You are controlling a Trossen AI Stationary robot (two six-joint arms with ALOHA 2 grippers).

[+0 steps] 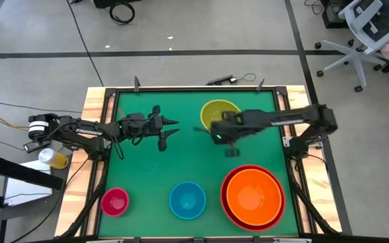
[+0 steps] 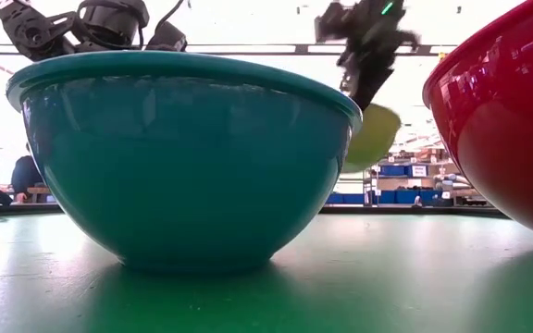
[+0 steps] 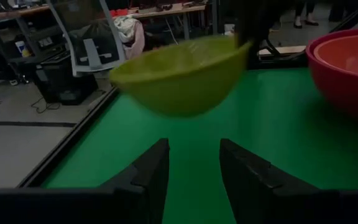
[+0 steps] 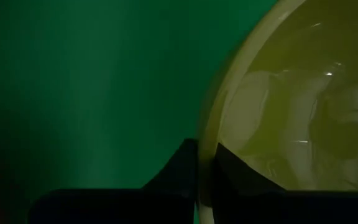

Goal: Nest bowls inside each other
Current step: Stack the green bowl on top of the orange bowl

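Observation:
The yellow-green bowl (image 3: 182, 74) hangs above the green mat at the table's far middle, with my right gripper (image 4: 205, 152) shut on its rim. In the low view this bowl (image 2: 375, 135) shows below the right gripper (image 2: 366, 69). My left gripper (image 1: 173, 129) stands open to the bowl's left, level and pointing at it, with nothing between its fingers (image 3: 148, 174). Along the near edge sit the pink bowl (image 1: 115, 201), the blue bowl (image 1: 187, 200) and the orange bowl (image 1: 252, 194), which rests inside the red bowl (image 1: 229, 177). My right gripper pinches the yellow-green bowl's rim (image 4: 211, 134) on the bowl's near side, one finger inside the bowl and one outside. The fingers come steeply from above. The bowl is lifted clear of the mat and tilts, its held side highest (image 3: 238, 50).
A raised frame (image 1: 194, 88) borders the green mat. Bare mat lies between the lifted bowl and the near row of bowls. Office chairs (image 1: 363, 34) and cables stand on the floor beyond the far edge.

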